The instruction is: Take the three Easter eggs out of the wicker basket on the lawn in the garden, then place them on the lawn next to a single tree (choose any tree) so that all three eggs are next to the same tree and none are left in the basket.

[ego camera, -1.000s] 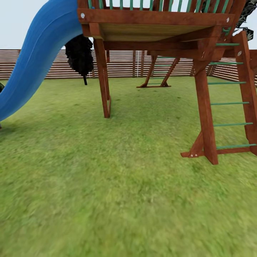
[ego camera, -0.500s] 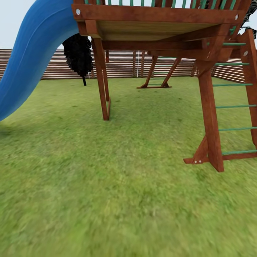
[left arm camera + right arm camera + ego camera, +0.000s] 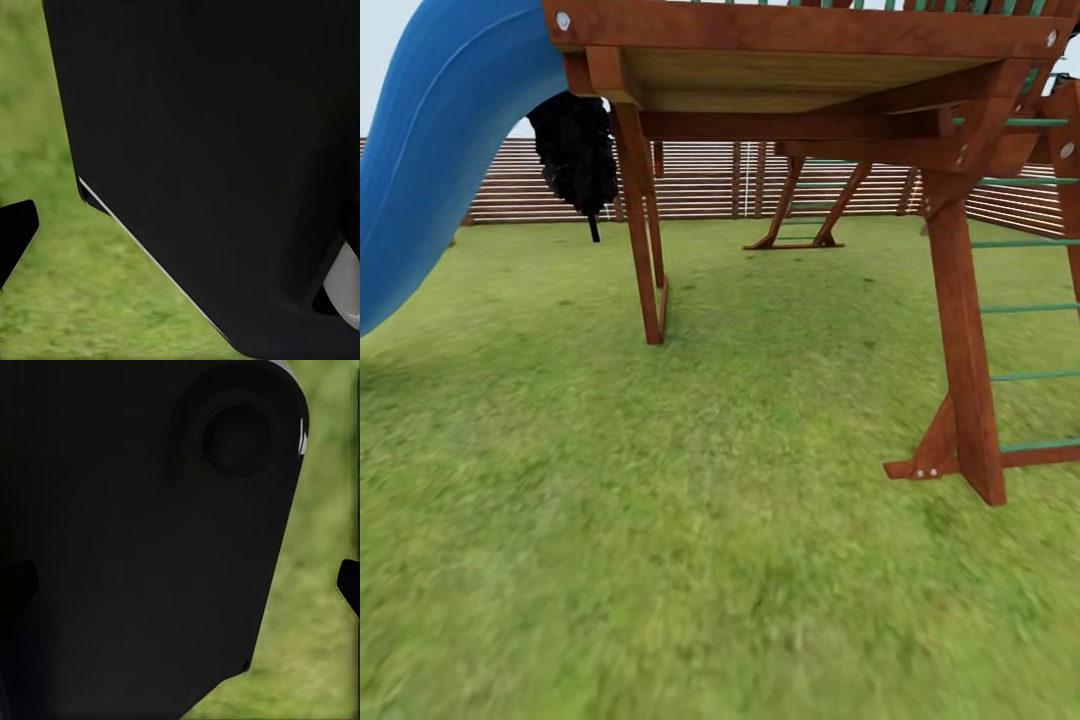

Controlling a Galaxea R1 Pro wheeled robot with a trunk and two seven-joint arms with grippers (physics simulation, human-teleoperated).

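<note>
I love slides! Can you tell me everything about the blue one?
The slide is bright blue and smooth, like plastic, with a gentle wavy curve. Its top meets the brown wooden platform of the play set, high up at the head view's left, and it sweeps down leftward over the lawn and out of the picture, so its bottom end can't be seen.

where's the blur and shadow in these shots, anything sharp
Head view: the lawn up close is smeared and soft, while the play tower's wooden post and the fence stay crisp; soft shade darkens the grass beneath the blue slide. Both wrist views: grass is blurred behind a dark, crisp-edged robot body.
</note>
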